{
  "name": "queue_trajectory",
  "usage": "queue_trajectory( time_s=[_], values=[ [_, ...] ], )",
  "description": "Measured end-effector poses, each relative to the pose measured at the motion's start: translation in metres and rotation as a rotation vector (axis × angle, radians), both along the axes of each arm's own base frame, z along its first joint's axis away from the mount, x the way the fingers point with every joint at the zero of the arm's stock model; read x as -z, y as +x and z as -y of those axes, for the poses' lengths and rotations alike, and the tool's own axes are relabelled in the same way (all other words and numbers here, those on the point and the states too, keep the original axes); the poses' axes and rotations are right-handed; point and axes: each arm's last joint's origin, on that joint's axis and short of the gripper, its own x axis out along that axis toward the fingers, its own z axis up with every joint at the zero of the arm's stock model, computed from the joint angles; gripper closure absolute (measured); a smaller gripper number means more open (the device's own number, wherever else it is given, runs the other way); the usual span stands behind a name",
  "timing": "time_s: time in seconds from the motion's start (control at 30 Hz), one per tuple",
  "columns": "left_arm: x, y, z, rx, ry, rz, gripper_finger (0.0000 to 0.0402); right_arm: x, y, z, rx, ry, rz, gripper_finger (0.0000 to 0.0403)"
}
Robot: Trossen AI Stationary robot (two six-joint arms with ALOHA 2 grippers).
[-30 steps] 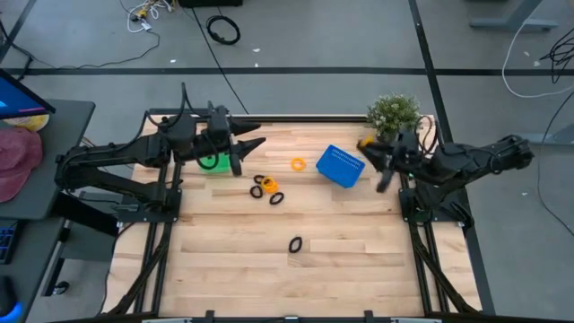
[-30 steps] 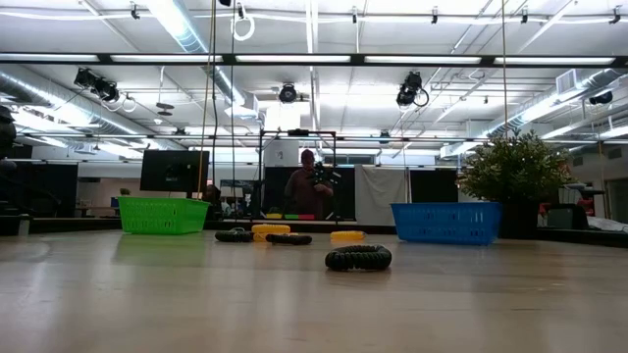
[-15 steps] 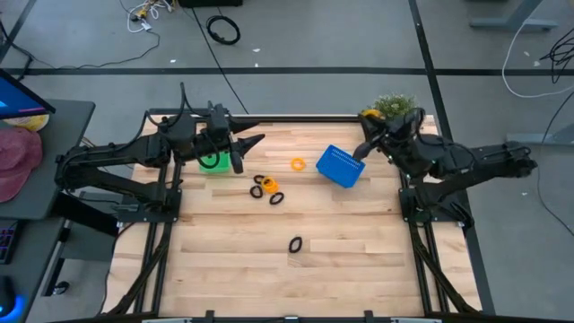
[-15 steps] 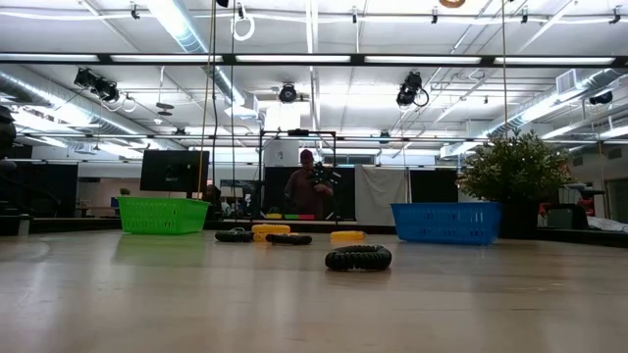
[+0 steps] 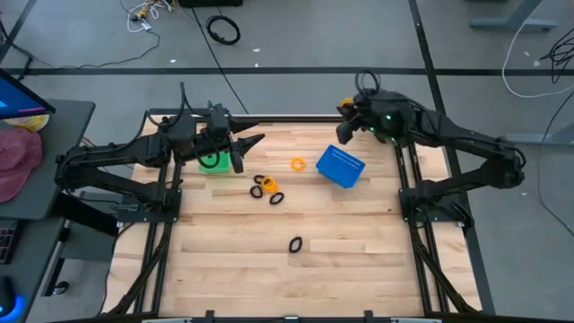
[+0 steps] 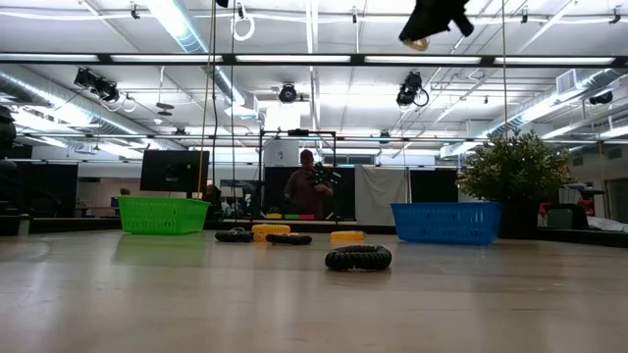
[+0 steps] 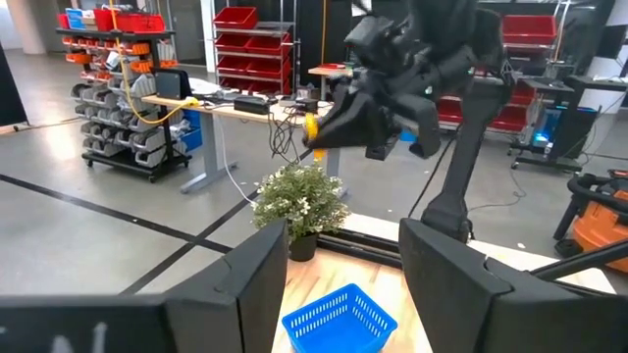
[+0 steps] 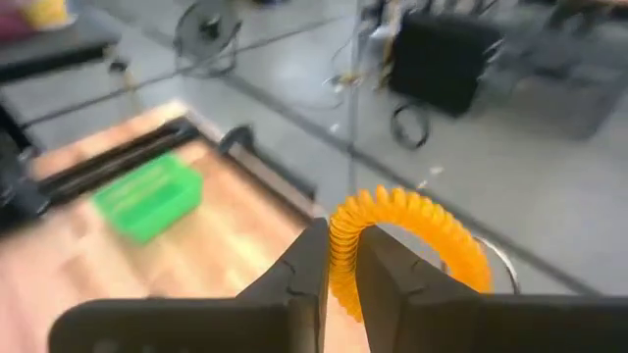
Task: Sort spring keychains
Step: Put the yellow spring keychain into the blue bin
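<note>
high view looks straight down on the whole desk (image 5: 224, 260) and both arms. low view sits at desk-top height, facing level across the boards into the room. left wrist view faces across the desk toward the blue basket (image 7: 339, 316), seen also from above and from the low view. right wrist view looks close past its own fingers (image 8: 299, 267) toward the green basket (image 8: 147, 199).

Robotics workshop: red parts bins (image 7: 243, 51), workbenches (image 7: 211, 110).

Two dark jointed arms, seemingly black cables, wedge-shaped fingers (image 8: 304, 270)
</note>
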Motion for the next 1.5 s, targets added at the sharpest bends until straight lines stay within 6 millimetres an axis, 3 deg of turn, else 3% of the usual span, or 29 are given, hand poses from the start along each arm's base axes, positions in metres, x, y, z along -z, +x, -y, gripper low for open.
queue_trajectory(
  time_s=[0.17, 0.37, 0.73, 1.1, 1.5],
  values=[
    [0.000, 0.000, 0.000, 0.000, 0.000, 0.000, 0.0202, 0.022, 0.007, 0.020, -0.046, 0.197, -0.117, 0.0360],
    [0.000, 0.000, 0.000, 0.000, 0.000, -0.002, 0.0202, 0.065, 0.024, 0.037, -0.091, 0.409, -0.347, 0.0360],
    [0.003, 0.000, 0.000, 0.000, -0.003, -0.029, 0.0202, 0.137, 0.065, 0.053, -0.213, 0.578, -0.621, 0.0360],
    [0.004, 0.000, 0.000, 0.000, -0.004, -0.039, 0.0202, 0.184, 0.061, 0.055, -0.223, 0.633, -0.747, 0.0360],
    [0.004, 0.000, 0.000, 0.001, -0.004, -0.045, 0.0202, 0.219, 0.053, 0.063, -0.203, 0.650, -0.658, 0.0360]
  ],
)
